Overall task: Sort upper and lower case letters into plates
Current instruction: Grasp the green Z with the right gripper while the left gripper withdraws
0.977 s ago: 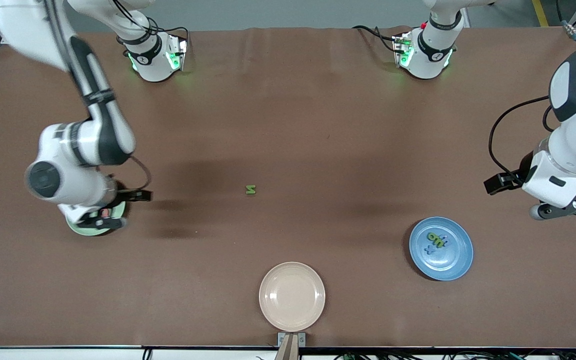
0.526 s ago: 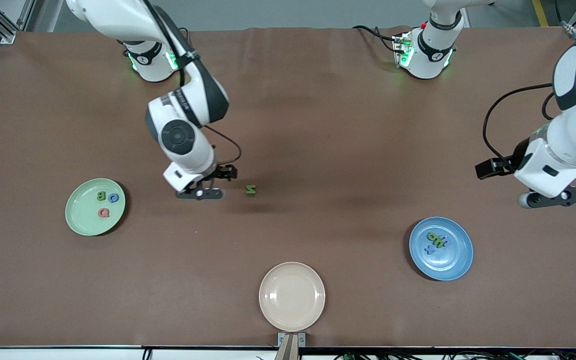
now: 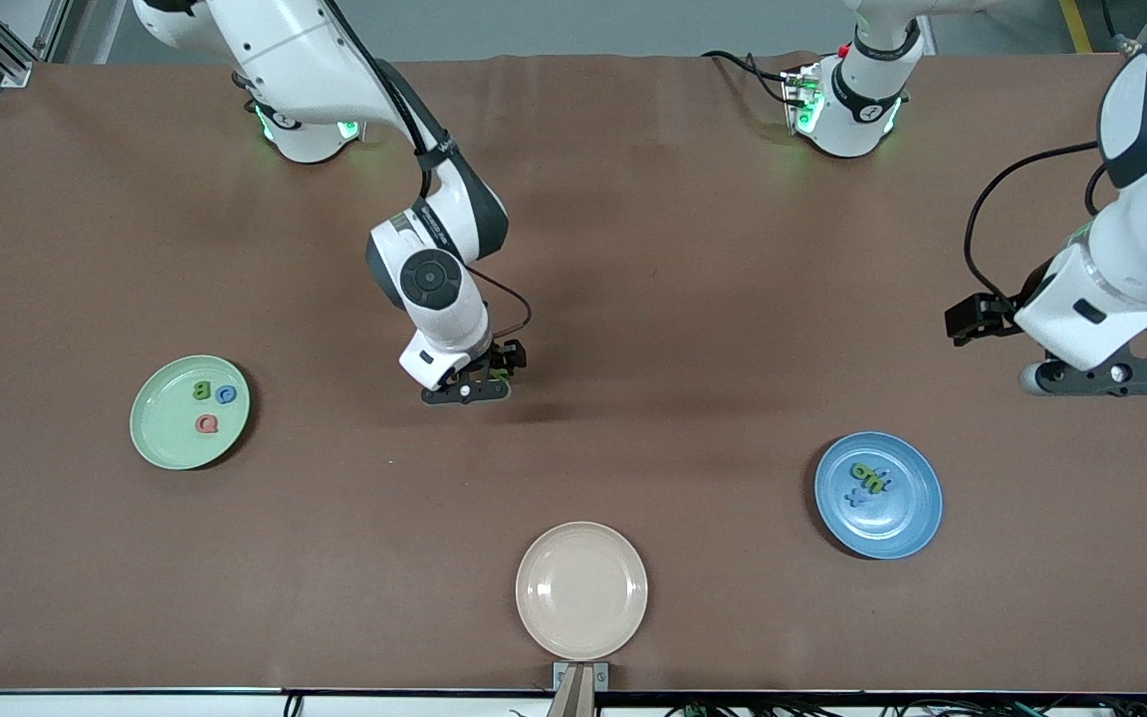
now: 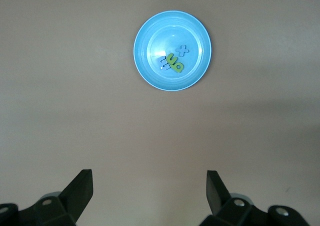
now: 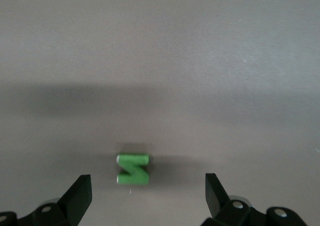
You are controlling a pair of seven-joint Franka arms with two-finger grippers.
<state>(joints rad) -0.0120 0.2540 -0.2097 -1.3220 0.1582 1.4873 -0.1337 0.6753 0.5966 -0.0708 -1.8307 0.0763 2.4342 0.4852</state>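
A small green letter (image 5: 132,169) lies on the brown table, between my right gripper's fingers but short of their tips. My right gripper (image 3: 467,391) is open and empty low over mid-table; it also shows in the right wrist view (image 5: 147,196). The mint green plate (image 3: 167,445) toward the right arm's end holds a green B (image 3: 201,390), a blue C (image 3: 226,394) and a red Q (image 3: 206,424). The blue plate (image 3: 910,518) holds a few green and blue letters (image 3: 870,479); it also shows in the left wrist view (image 4: 147,34). My left gripper (image 3: 1111,376) is open and empty above bare table at the left arm's end.
A cream-beige plate (image 3: 581,590) sits empty at the table's edge nearest the front camera, in the middle. The two arm bases (image 3: 307,119) (image 3: 847,105) stand along the table's edge farthest from the camera.
My right arm has swung from over the mint green plate to the green letter at mid-table. My left gripper has drifted a little away from the blue plate.
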